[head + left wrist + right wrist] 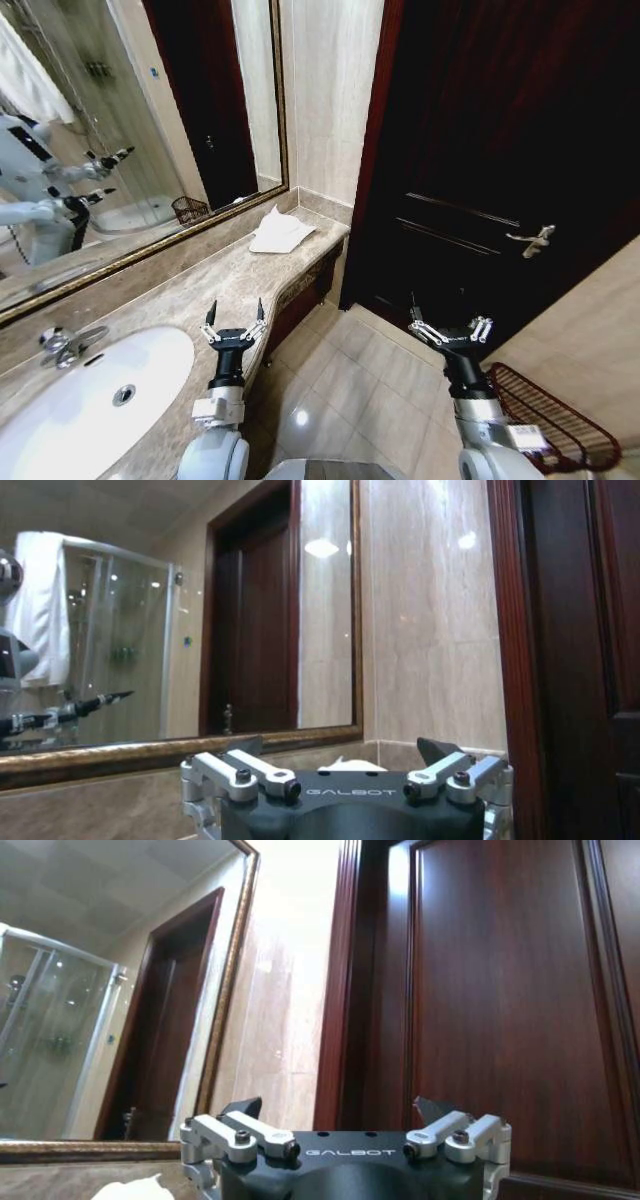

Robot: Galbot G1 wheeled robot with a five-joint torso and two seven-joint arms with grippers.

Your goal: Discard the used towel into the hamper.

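Left tool body reads "GALBOT", fingers spread.

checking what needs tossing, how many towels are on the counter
1: a crumpled white towel at the counter's far end by the mirror, beyond the open left gripper.

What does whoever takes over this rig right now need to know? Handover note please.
Left end effector: open, empty, raised over the front edge of the counter, beside the sink.
Right end effector: open, empty, raised over the floor in front of the dark door.
Towel: crumpled white, lying at the far end of the counter by the wall, untouched.
Hamper: reddish-brown basket on the floor at the robot's right, near the right arm.
Done: nothing gripped yet.
Left: reach the towel, pick it up, carry it to the hamper, drop it in.
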